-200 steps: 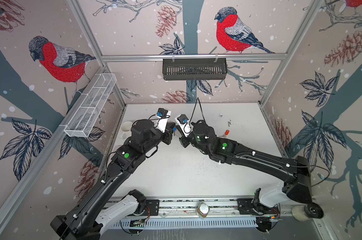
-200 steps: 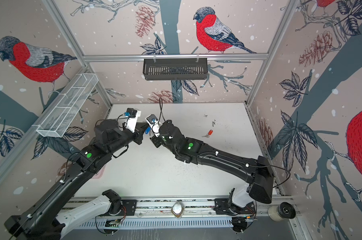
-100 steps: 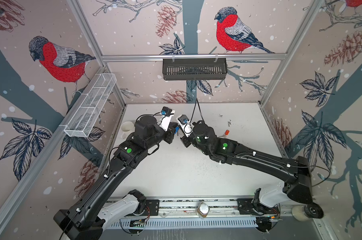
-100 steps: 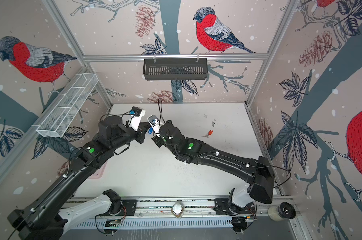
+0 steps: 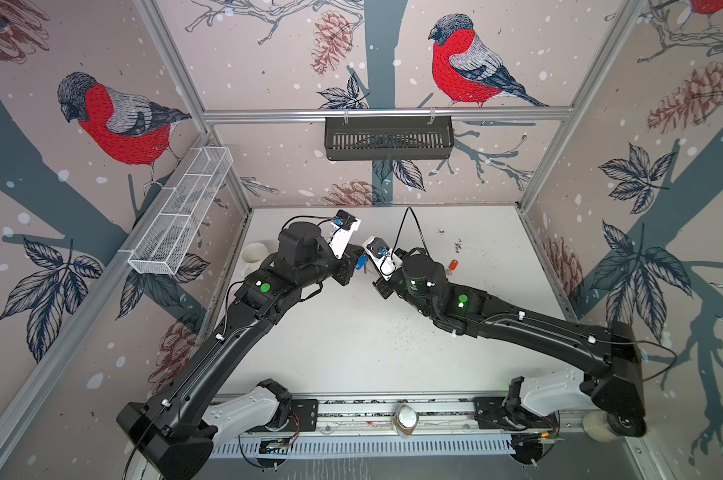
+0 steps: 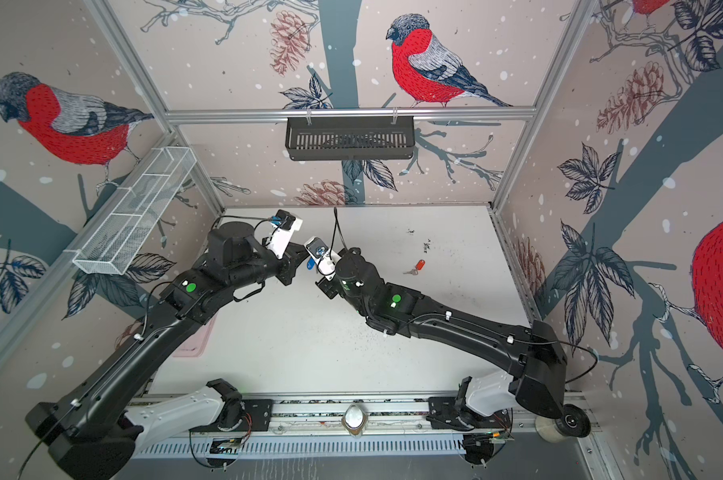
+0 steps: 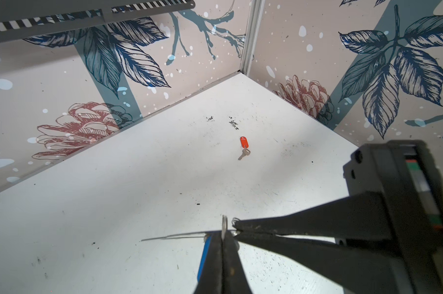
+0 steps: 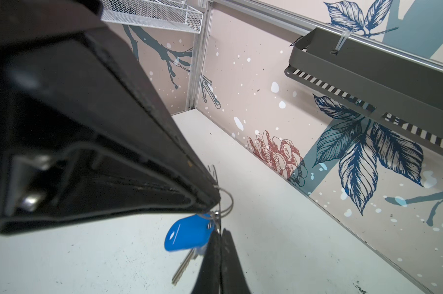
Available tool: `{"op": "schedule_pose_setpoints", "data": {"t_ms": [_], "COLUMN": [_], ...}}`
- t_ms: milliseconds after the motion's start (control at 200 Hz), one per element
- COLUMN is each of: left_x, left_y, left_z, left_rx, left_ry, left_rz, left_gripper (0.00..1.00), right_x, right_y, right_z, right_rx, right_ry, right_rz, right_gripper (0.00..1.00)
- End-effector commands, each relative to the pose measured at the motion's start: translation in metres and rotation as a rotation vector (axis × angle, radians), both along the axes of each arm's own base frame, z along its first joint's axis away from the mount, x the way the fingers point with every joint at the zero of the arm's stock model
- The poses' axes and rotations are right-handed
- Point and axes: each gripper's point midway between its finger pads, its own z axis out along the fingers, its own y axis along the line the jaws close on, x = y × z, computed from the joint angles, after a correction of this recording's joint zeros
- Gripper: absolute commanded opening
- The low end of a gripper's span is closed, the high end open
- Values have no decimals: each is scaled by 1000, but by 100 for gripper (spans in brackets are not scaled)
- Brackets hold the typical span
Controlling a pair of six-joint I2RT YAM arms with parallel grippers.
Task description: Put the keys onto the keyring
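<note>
On the white table [image 7: 139, 191], the red-tagged key [image 7: 244, 143] lies flat just behind the right arm, to the right of both grippers. Above mid-table, the left gripper [image 7: 223, 233] has its fingers clamped on the wire keyring [image 8: 231, 203]. The right gripper [image 8: 221, 233] has its fingers pressed together, tips against the ring. The blue-tagged key [image 8: 186, 235] dangles from it.

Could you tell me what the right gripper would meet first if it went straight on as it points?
Most likely the left gripper, whose tip sits directly ahead at the ring; depth is unclear.
</note>
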Motion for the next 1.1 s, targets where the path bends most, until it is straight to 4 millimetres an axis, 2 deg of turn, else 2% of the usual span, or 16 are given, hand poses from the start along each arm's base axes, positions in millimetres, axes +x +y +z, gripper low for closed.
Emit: {"op": "schedule_pose_setpoints", "data": {"t_ms": [0, 175, 570, 891, 1096], "left_x": [8, 11, 15, 6, -3], "left_y": [0, -6, 0, -7, -10], "left_z": [10, 2, -24, -35, -43], "left_rx": [11, 52, 156, 142, 148], "left_ry": [-23, 48, 194, 322, 402], "left_rz": [10, -19, 22, -1, -28], "left_gripper": [0, 0, 0, 0, 0], "right_x": [4, 7, 19, 20, 19], "right_y": [-11, -17, -23, -20, -22], "right_z": [-14, -19, -34, -49, -46], "right_rx": [-68, -72, -110, -150, -152], "right_ry": [-14, -28, -43, -80, -132], "right_rz": [-28, -53, -101, -111, -129], "right_gripper": [0, 0, 0, 0, 0]}}
